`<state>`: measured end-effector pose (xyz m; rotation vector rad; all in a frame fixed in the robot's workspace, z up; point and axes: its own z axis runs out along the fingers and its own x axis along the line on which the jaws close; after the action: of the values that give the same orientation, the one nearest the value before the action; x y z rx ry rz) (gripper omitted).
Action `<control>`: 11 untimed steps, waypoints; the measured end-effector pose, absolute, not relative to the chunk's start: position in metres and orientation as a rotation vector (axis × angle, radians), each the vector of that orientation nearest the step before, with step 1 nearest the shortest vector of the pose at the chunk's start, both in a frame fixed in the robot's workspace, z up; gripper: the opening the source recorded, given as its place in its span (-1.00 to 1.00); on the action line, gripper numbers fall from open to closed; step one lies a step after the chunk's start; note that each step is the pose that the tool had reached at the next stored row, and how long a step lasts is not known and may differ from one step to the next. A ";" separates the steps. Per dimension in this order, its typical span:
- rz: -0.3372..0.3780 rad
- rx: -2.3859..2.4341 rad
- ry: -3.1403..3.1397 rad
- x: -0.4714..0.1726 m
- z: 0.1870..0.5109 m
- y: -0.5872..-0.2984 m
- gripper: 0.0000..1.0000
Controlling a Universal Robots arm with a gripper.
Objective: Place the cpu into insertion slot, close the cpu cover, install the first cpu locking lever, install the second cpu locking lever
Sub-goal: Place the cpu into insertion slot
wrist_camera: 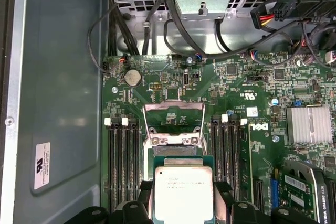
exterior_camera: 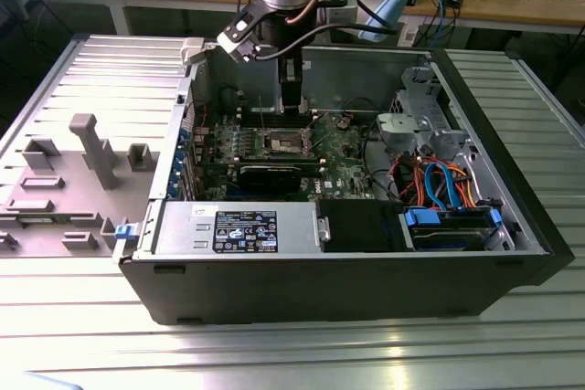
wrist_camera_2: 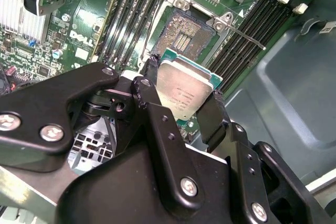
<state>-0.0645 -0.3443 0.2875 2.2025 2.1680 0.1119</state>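
Cpu (wrist_camera_2: 184,90) gripped by two opposite edges in the black pincer (wrist_camera_2: 182,98), silver top showing in both wrist views, hanging near the uncovered insertion slot (wrist_camera_2: 184,32) and not touching it. Cpu cover (wrist_camera: 174,107) flipped open. Exterior view: pincer at upper centre of frame, inside the computer case (exterior_camera: 366,289).

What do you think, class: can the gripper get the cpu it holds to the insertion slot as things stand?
Probably yes. The gripper holds the cpu just short of the insertion slot, whose centre lies bare; the cpu cover is swung back, and nothing sits between.
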 end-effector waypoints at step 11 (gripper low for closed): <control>0.112 2.202 2.168 -0.065 0.276 -0.344 0.08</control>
<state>-0.0650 -0.3443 0.2762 2.2021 2.1684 0.1119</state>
